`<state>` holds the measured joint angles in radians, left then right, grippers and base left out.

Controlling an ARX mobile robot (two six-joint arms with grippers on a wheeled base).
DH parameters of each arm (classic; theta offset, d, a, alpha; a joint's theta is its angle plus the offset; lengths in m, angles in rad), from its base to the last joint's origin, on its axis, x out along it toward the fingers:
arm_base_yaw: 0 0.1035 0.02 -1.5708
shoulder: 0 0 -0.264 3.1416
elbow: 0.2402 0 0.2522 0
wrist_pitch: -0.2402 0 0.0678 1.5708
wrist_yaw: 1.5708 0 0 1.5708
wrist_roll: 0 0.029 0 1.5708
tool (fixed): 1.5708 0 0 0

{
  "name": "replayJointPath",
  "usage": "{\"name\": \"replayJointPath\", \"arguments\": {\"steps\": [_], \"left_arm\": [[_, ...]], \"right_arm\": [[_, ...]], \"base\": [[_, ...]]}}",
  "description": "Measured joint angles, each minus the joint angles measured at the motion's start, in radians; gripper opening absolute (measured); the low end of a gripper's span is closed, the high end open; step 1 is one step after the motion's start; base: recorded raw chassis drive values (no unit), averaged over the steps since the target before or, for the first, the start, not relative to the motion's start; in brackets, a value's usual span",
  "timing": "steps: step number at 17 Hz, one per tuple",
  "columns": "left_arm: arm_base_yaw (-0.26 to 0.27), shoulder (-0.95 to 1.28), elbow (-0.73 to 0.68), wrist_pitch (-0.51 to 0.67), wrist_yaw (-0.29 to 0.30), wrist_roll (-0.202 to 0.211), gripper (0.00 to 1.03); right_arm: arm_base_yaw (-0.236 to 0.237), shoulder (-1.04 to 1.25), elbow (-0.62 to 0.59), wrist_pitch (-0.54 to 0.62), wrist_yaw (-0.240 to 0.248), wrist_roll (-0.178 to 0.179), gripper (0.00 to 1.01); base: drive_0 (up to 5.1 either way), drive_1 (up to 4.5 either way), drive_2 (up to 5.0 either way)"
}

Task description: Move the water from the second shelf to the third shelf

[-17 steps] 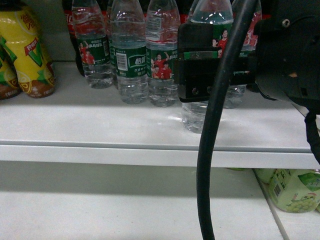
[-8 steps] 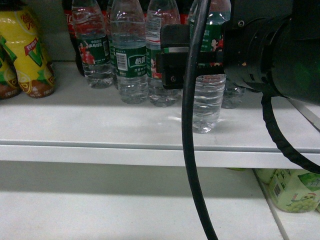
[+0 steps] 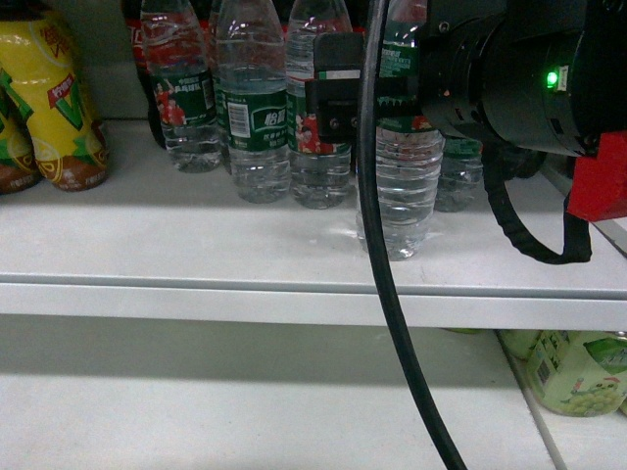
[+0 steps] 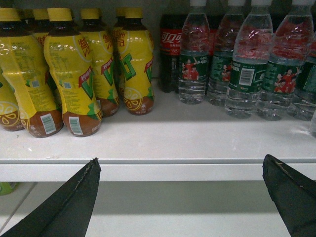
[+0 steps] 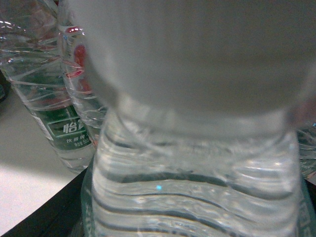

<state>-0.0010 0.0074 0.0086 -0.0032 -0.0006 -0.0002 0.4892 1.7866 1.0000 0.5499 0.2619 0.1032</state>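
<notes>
Standing near the front edge of the shelf [image 3: 196,245], the water [image 3: 402,186] is clamped at its label by the right gripper [image 3: 367,98]. Lifting straight up first should spare its neighbours. The left gripper [image 4: 182,197] hangs spread wide, empty.

Right gripper [image 3: 377,98] reaches in level, fingers clamped; left gripper [image 4: 180,197] hangs spread (idle).

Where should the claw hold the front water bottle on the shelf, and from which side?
Around the labelled waist of the water bottle, coming from the open front of the shelf. It stands upright ahead of the other bottles, so that side is free. The right claw already appears to grip there.
</notes>
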Motion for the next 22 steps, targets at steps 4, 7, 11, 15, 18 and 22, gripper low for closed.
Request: {"name": "replayJointPath", "arguments": {"steps": [4, 7, 11, 15, 18, 22], "left_arm": [[0.0, 0.0, 0.0, 0.0, 0.0, 0.0, 0.98], [0.0, 0.0, 0.0, 0.0, 0.0, 0.0, 0.98], [0.0, 0.0, 0.0, 0.0, 0.0, 0.0, 0.98], [0.0, 0.0, 0.0, 0.0, 0.0, 0.0, 0.98], [0.0, 0.0, 0.0, 0.0, 0.0, 0.0, 0.98], [0.0, 0.0, 0.0, 0.0, 0.0, 0.0, 0.98]], "right_arm": [[0.003, 0.027, 0.045, -0.019, 0.023, 0.0, 0.98], [0.009, 0.043, 0.048, -0.025, 0.042, 0.0, 0.98], [0.008, 0.044, 0.048, -0.021, 0.05, 0.001, 0.6], [0.01, 0.018, 0.02, -0.018, 0.045, 0.01, 0.44], [0.022, -0.071, -0.066, -0.027, 0.017, 0.013, 0.43], [0.048, -0.277, -0.246, -0.047, -0.031, 0.008, 0.43]], "base": [[0.0, 0.0, 0.0], [0.0, 0.0, 0.0], [0.0, 0.0, 0.0], [0.0, 0.0, 0.0], [0.0, 0.0, 0.0], [0.0, 0.0, 0.0]]}}
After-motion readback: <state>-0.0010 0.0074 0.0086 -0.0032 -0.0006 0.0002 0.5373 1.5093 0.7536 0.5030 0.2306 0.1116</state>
